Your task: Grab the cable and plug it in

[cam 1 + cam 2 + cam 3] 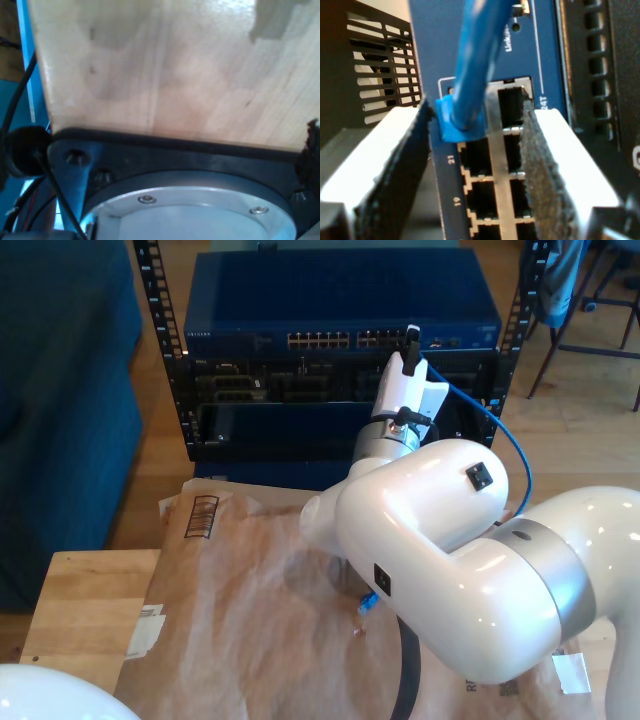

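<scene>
The thin bright blue cable ends in a blue plug seated at a port on the switch's face. In the exterior view it loops right; its other plug lies on brown paper.

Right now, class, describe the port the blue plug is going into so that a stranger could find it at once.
Find the blue network switch at the top of the black rack. Its row of ethernet ports runs across the front; my second pincer holds the cable there. The blue plug sits at a top-row port just right of the one marked 21.
</scene>
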Controlling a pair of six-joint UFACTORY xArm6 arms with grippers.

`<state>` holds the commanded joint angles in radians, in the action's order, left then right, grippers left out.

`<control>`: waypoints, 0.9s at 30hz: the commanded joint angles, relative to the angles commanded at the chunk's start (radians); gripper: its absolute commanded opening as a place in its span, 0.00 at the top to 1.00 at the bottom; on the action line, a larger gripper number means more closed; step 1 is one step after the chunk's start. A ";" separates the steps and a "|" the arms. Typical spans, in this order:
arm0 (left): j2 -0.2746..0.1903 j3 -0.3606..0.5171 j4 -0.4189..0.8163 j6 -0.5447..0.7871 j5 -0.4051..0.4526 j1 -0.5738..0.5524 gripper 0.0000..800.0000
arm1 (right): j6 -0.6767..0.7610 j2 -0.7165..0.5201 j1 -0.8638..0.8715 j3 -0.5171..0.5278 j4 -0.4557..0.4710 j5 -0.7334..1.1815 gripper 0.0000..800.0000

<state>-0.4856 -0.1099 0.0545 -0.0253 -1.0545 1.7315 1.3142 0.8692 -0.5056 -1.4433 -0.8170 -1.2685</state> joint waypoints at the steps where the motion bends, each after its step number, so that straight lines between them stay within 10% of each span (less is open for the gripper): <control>1: 0.000 0.000 0.000 0.000 0.000 0.000 0.00 | 0.000 -0.014 0.000 0.017 0.000 0.009 0.56; 18: 0.000 0.000 0.000 0.000 0.000 0.000 0.00 | -0.003 -0.371 0.006 0.370 0.071 0.242 0.35; 27: 0.000 0.000 0.000 0.000 0.000 0.000 0.00 | -0.017 -0.661 0.137 0.566 0.195 0.631 0.01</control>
<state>-0.4856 -0.1099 0.0545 -0.0253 -1.0545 1.7315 1.2973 0.2079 -0.3690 -0.8771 -0.6222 -0.6379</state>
